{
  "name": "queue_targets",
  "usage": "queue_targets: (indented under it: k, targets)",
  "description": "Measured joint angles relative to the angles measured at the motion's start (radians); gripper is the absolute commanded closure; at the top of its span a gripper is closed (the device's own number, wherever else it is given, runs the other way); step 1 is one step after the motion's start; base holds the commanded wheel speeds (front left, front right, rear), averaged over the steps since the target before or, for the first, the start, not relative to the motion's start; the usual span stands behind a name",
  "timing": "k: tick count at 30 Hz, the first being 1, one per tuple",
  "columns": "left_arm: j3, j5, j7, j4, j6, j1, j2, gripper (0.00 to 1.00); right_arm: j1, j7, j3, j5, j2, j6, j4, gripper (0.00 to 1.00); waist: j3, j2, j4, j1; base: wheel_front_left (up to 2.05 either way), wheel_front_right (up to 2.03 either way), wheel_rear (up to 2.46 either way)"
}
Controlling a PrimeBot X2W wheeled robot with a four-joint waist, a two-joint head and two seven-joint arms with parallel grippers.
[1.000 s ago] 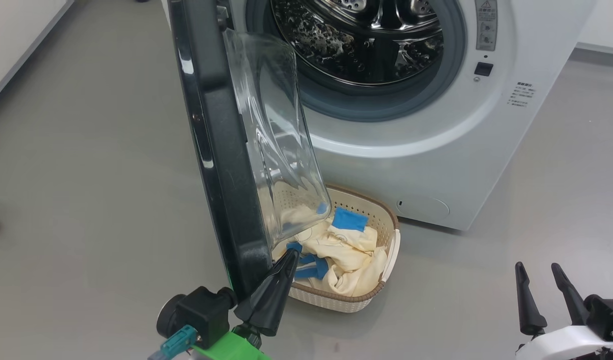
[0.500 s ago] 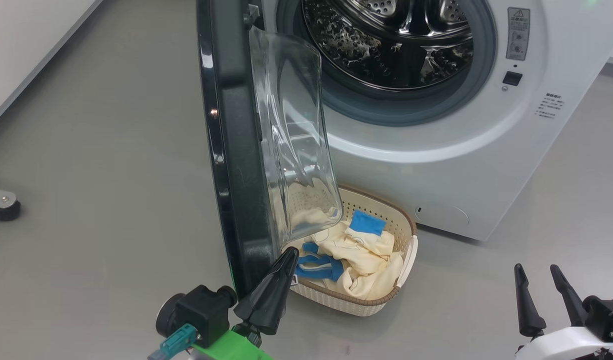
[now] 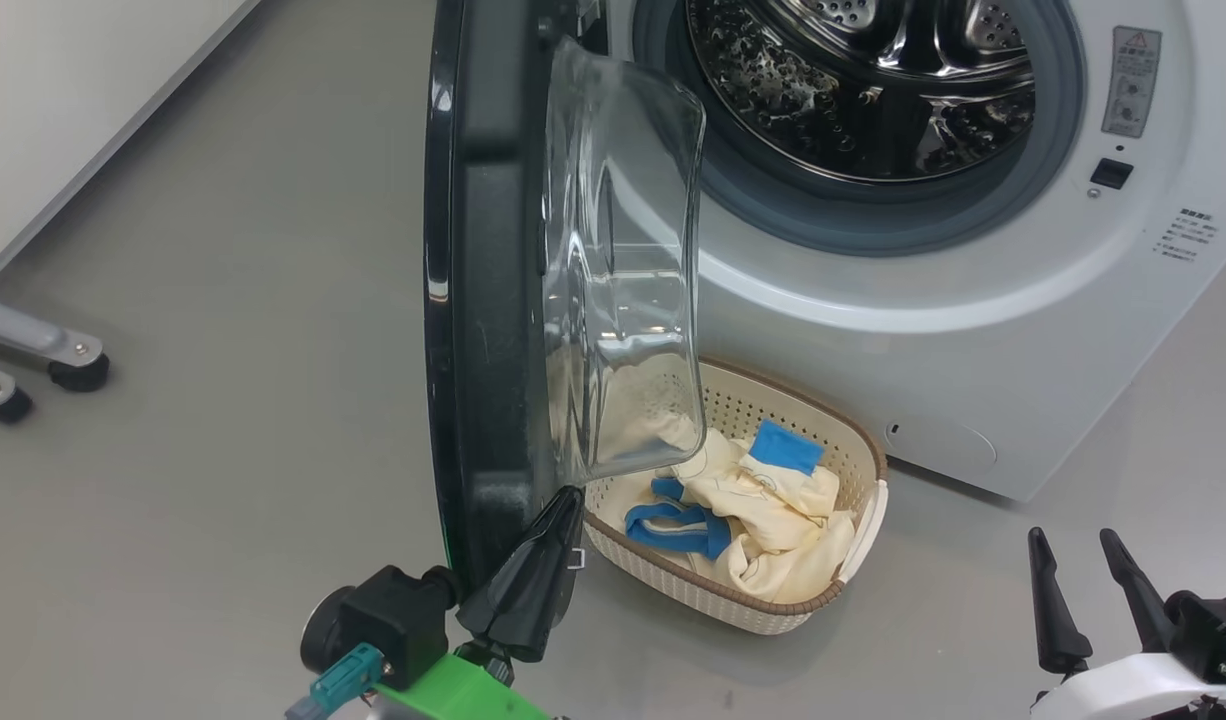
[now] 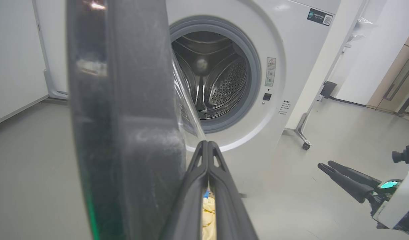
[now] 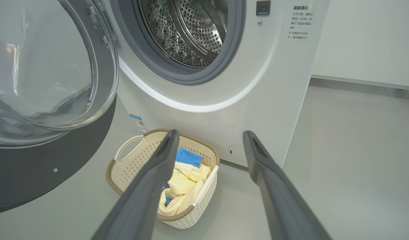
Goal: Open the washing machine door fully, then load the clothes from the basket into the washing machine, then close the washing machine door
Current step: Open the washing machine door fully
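We are looking at our left tool (image 3: 569,500), which is showing two long, dark, tapering fingers joined to a black boxy housing (image 3: 398,620) with a round cap at its side. A teal plug (image 3: 338,680) is sticking out beneath it, beside a bright green wrist cover (image 3: 458,695). Our right tool (image 3: 1071,545) is wearing the same slim dark fingers and black block, set on a glossy white wrist cover (image 3: 1123,685).
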Motion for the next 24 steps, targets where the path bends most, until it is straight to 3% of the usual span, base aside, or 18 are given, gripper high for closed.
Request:
queue_targets:
  k: [11,24]
  targets:
    - [0.071,0.000,-0.016,0.018,0.052,0.001,-0.003,1.00,0.000,0.000,0.022,0.000,-0.015,0.000,0.001,0.00,0.009,0.0000,0.063,0.0000,0.00,0.00,0.00]
    - [0.202,-0.009,-0.068,0.079,0.079,-0.006,-0.005,1.00,-0.008,0.000,0.046,0.000,-0.026,0.000,0.005,0.00,0.034,0.0000,0.067,0.0000,0.00,0.00,0.00]
